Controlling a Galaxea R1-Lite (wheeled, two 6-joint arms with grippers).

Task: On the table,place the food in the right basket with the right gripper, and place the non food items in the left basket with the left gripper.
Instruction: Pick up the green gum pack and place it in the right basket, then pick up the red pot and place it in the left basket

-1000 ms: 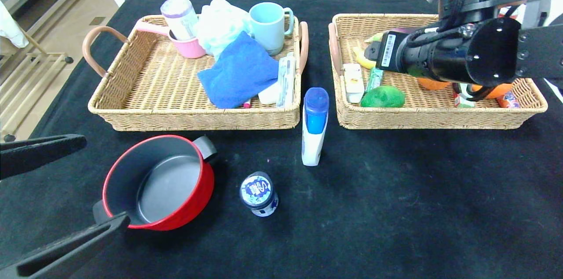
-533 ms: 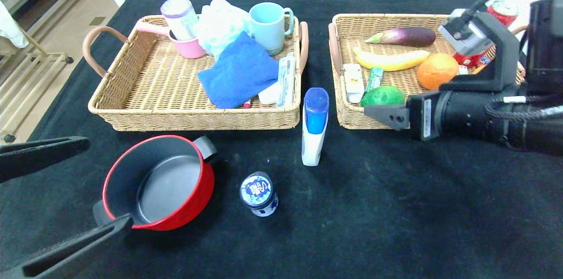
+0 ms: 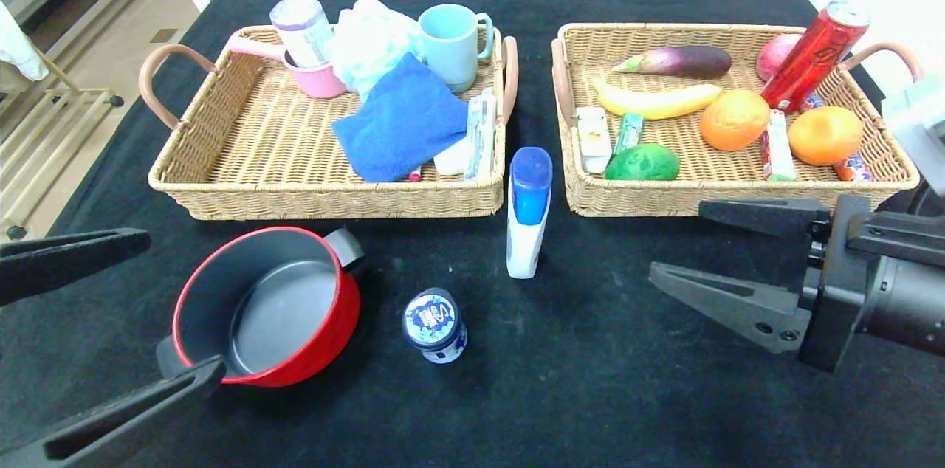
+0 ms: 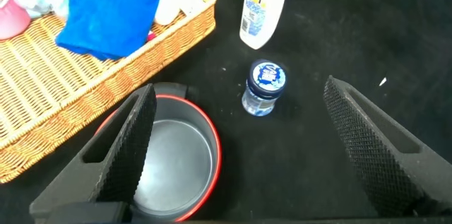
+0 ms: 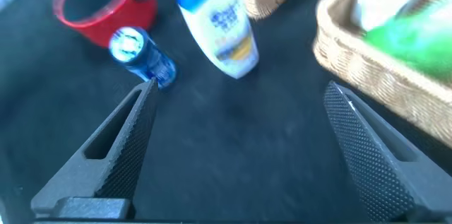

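On the black table stand a red pot (image 3: 266, 305), a blue-and-white tub (image 3: 434, 324) and a white bottle with a blue cap (image 3: 528, 213), which lies between the two baskets. My left gripper (image 3: 184, 302) hangs open over the pot (image 4: 176, 160), one finger above its bowl, the tub (image 4: 265, 86) beyond its tips. My right gripper (image 3: 678, 241) is open and empty in front of the right basket (image 3: 731, 195), pointing toward the bottle (image 5: 215, 19) and tub (image 5: 141, 51). A banana (image 3: 657, 99), an orange (image 3: 734, 119) and a green gum pack (image 3: 629, 132) lie in that basket.
The left basket (image 3: 332, 202) holds a mug, a pink long-handled pan, a blue cloth (image 3: 402, 117) and small white items. In the right basket are also an eggplant (image 3: 675, 60), a leaning red can (image 3: 812, 54), a second orange (image 3: 825, 134) and a green fruit (image 3: 642, 162).
My right arm has drawn back out of the right basket and come down in front of it, its fingers now spread wide. The left gripper and the table's objects have not moved.
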